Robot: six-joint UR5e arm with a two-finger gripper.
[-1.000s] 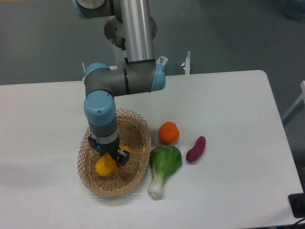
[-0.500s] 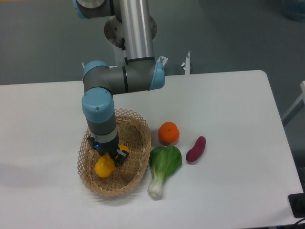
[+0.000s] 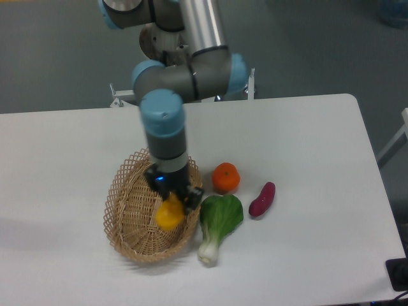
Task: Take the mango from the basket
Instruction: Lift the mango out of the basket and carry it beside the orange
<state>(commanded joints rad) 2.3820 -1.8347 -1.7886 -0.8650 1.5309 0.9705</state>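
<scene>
The yellow-orange mango (image 3: pixel 169 214) is held in my gripper (image 3: pixel 173 205), which is shut on it. The mango hangs above the right inner side of the tan wicker basket (image 3: pixel 131 210), close to its right rim. The arm comes down from above, and its wrist hides the upper part of the mango and the back right rim of the basket. No other fruit shows inside the basket.
A round orange (image 3: pixel 225 177) sits just right of the basket. A green leafy bok choy (image 3: pixel 218 223) lies against the basket's right side. A dark purple oblong vegetable (image 3: pixel 262 199) lies further right. The table's front edge is near the bottom.
The gripper has moved right and slightly up with the mango, from the basket's left-centre to near its right rim. The arm's wrist has swung right too.
</scene>
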